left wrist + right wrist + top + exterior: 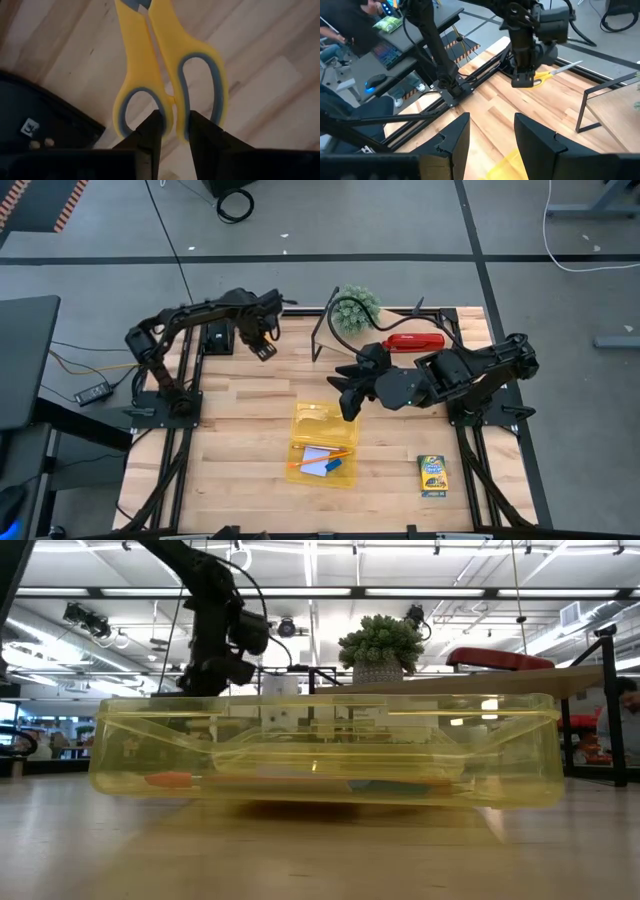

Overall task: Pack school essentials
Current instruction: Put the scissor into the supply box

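The yellow-handled scissors (pixel 165 65) are in my left gripper (pixel 175 132) near the table's far left corner; they also show in the right wrist view as the scissors (pixel 555 71) below the left gripper (pixel 522 80). My right gripper (pixel 345 398) hovers open above the far end of the clear yellow tray (pixel 323 442). Orange pencils (pixel 320 462), a pale blue notepad (pixel 318 456) and a small blue eraser (pixel 333 466) lie in the tray. The green-and-yellow crayon box (pixel 432 475) lies flat on the table near its right front. My left gripper is shut on the scissors' handles, where the two finger loops meet (pixel 174 107). One finger (pixel 151 129) stands in the small loop and the other in the large loop, pinching the inner bars between them. It comes from above, pointing down. The scissors lie about level, blades pointing away; they are off the table.
A red stapler (pixel 415 340) and a round green potted plant (pixel 355 307) stand at the far edge, with a black wire stand (pixel 325 330) beside them. Bare wood lies left of the tray and between tray and crayon box.
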Controlling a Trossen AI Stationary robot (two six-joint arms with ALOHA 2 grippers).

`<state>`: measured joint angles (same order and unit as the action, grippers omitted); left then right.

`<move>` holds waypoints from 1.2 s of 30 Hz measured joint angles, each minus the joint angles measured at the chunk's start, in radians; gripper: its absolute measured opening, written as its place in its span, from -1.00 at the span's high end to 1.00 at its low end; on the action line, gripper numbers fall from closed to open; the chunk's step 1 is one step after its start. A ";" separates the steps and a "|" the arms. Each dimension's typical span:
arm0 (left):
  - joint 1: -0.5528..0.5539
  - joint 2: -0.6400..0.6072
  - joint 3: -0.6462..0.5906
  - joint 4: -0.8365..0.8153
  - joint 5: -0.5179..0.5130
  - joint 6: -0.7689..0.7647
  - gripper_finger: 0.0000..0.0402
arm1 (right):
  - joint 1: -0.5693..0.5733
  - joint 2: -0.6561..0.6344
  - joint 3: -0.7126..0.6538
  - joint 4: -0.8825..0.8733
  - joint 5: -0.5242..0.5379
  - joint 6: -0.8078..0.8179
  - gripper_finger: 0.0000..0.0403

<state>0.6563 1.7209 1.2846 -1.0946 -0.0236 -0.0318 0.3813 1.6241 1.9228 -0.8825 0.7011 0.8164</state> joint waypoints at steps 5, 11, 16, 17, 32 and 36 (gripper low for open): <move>-0.019 -0.065 0.000 -0.012 0.031 -0.048 0.55 | 0.002 0.000 0.000 0.000 0.000 -0.005 0.20; -0.094 -0.145 0.000 0.002 0.061 -0.088 0.59 | 0.002 0.000 0.000 -0.001 0.000 -0.012 0.20; -0.183 -0.211 0.000 0.014 0.074 -0.123 0.56 | 0.001 -0.015 0.000 -0.059 0.001 0.025 0.20; -0.204 -0.224 0.000 0.017 0.075 -0.141 0.56 | 0.001 -0.022 0.000 -0.071 0.001 0.034 0.20; -0.588 -0.302 0.001 0.257 0.075 -0.193 0.55 | 0.008 -0.169 0.000 -0.225 0.008 0.040 0.20; -0.686 -0.302 0.001 0.369 0.075 -0.185 0.57 | 0.008 -0.192 0.001 -0.297 0.009 0.050 0.20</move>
<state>-0.0301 1.4189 1.2854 -0.7260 0.0509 -0.2167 0.3897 1.4318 1.9236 -1.1799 0.7097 0.8660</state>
